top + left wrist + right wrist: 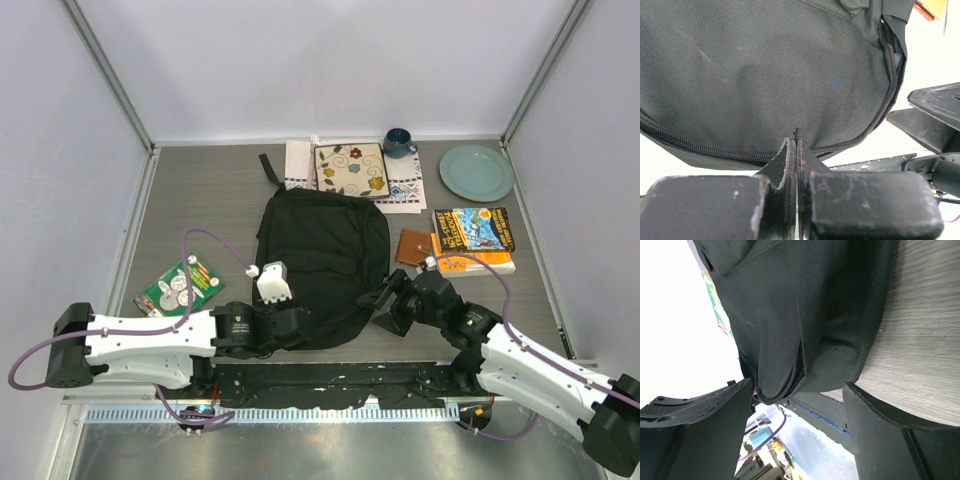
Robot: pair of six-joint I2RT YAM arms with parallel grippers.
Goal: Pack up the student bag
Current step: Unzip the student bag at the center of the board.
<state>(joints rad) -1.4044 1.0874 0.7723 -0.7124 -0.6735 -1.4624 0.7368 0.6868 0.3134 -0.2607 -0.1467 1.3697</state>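
Two pincers sit at the near end of the student bag (320,265), which lies flat in the middle of the worktop (200,200). The left pincer (796,144) is clenched tight, its tips right at the zip (700,146) on the bag's near rim. A small dark nub shows at the tips, but I cannot tell whether that is the zip pull caught between them. The right pincer (797,385) stands released and wide. The bag's near right corner is framed between its fingers, and nothing shows them touching the fabric.

The step looks like getting the main compartment open. Doing it well probably means the right pincer closing on the fabric just beside the zip line to anchor it. The left would then draw along the curve of the zip rather than straight out, so the soft fabric neither bunches nor drags the whole bag.

The bag's long axis runs nearly straight from far to near. Its rounded, zipped end points toward the arm bases. The squarer end, with a strap (268,170) trailing off it, points away.
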